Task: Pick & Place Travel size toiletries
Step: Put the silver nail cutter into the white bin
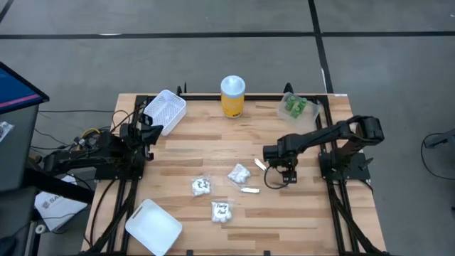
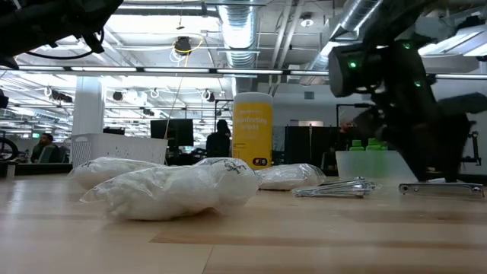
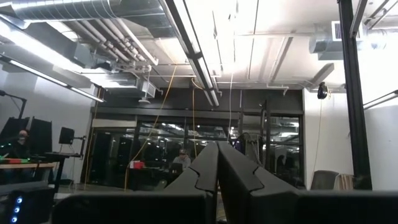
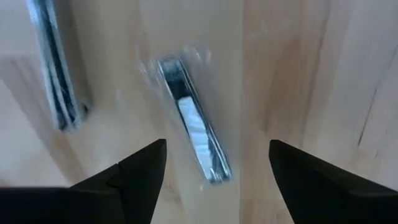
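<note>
My right gripper (image 1: 284,176) (image 4: 216,144) hovers open, pointing down over a slim silvery nail clipper that lies flat on the table between its fingers without touching them. A second nail clipper lies beside it, and others show in the high view (image 1: 250,190) (image 1: 260,165). Three white packets (image 1: 239,173) (image 1: 201,187) (image 1: 222,211) rest on the table's middle and near part. Green pieces (image 1: 297,107) sit in the clear tub at the far right corner. My left gripper (image 3: 217,177) is shut and waits at the table's left edge (image 1: 142,135).
A tall yellow jar with a white lid (image 1: 232,96) stands at the far edge. One white tray (image 1: 163,110) lies at the far left, another (image 1: 153,226) at the near left corner. Bare wood shows near the right arm's base.
</note>
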You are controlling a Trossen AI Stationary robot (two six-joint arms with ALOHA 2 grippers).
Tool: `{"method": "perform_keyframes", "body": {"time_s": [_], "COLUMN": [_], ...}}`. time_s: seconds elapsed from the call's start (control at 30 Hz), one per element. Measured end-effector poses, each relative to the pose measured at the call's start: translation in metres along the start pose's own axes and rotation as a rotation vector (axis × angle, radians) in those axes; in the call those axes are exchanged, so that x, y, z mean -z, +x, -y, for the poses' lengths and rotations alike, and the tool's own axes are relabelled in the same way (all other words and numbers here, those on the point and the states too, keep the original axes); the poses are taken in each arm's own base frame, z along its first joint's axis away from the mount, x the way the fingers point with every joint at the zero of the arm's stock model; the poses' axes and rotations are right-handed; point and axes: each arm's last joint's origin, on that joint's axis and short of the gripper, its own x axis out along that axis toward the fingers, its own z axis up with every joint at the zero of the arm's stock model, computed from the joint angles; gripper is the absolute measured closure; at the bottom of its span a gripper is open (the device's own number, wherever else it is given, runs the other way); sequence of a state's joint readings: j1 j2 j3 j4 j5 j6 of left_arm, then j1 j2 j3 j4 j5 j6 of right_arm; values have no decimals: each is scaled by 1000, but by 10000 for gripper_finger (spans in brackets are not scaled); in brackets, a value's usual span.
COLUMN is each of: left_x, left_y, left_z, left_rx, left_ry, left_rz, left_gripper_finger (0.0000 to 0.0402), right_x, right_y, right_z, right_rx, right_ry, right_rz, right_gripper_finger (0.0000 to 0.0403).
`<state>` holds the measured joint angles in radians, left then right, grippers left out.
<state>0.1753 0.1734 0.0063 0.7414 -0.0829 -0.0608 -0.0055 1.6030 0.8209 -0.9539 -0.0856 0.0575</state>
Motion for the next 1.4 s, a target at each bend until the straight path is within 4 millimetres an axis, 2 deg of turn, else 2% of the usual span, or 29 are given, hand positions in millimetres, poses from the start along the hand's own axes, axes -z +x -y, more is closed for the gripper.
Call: {"method": "perform_keyframes", "body": {"time_s": [0.17, 0.27, 0.5, 0.73, 0.93, 1.03, 1.13, 1.27, 1.4], "left_x": [0, 1, 4, 4, 3, 3, 3, 7, 18], "left_y": [0, 1, 2, 2, 2, 2, 2, 4, 9], "left_z": [0, 0, 0, 0, 0, 0, 0, 0, -1], "left_rx": [0, -3, -4, -2, -2, -4, -7, -13, -35], "left_ry": [0, 1, 2, -1, -45, -110, -157, -203, -266], "left_rz": [-1, -10, -32, -31, -22, -19, -22, -53, -140], "left_gripper_finger": [401, 401, 401, 401, 401, 401, 401, 392, 353], "right_x": [1, -1, -5, -5, -7, -4, -10, -24, -47], "right_y": [9, 15, 23, 12, -1, -15, -43, -92, -146], "right_z": [1, 1, -4, -3, -2, -2, -1, 2, 7], "right_rx": [-3, 6, 40, 30, 10, 5, 1, 31, 74], "right_ry": [2, 4, -17, -16, 1, 27, 52, 77, 80], "right_rz": [18, -16, -68, 1, 110, 159, 282, 486, 708], "right_gripper_finger": [128, 142, 244, 360, 367, 364, 363, 364, 363]}}
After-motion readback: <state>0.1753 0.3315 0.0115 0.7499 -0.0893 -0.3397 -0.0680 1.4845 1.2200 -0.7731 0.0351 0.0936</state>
